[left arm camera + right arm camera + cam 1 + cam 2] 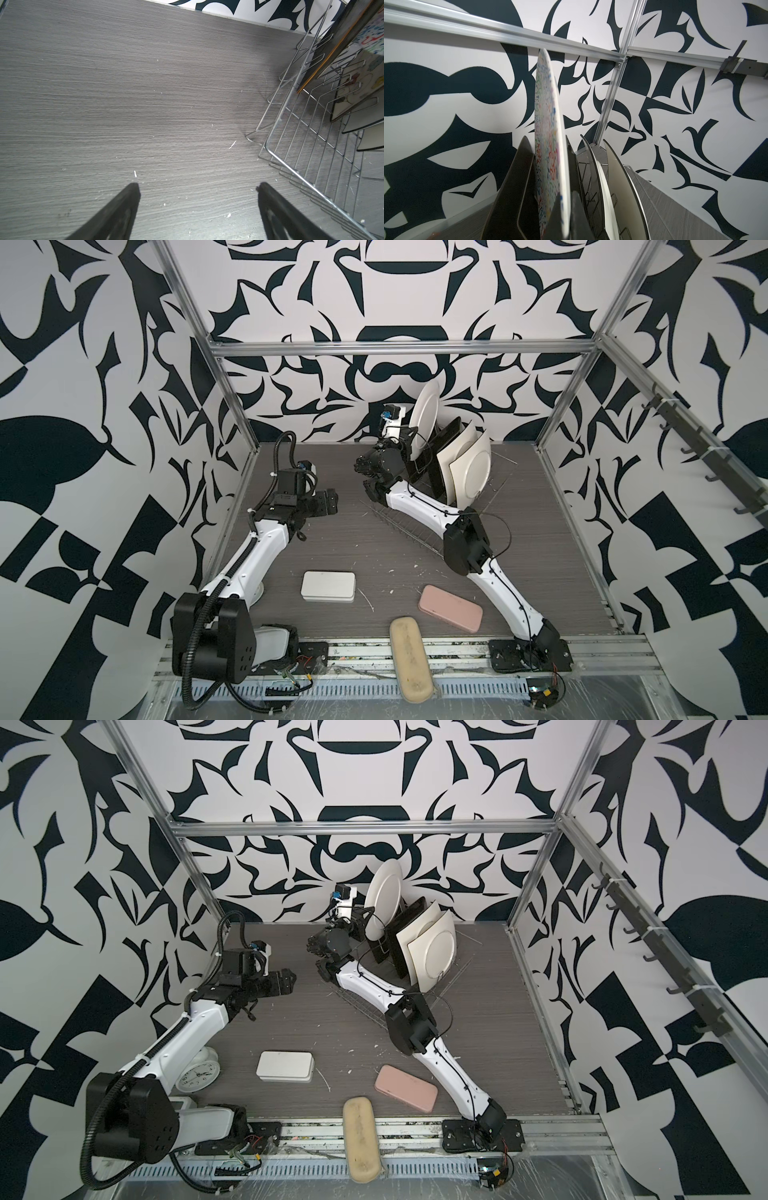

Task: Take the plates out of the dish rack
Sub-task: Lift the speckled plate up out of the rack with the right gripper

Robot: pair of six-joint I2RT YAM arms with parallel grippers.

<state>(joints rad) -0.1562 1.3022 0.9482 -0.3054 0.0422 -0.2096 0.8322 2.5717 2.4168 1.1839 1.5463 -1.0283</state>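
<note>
My right fingers [557,224] are clamped on the lower rim of the round plate [424,418]. It stands on edge, higher than the other four plates [461,464] in the rack [399,526] at the far side of the desk [353,547]. My left fingers [126,203] are spread wide, holding nothing, above bare desk just beside the rack.

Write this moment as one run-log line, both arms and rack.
right gripper: jaws shut on round plate, raised above the others | left gripper: jaws open, empty, over table | dish rack: four square plates inside
</note>
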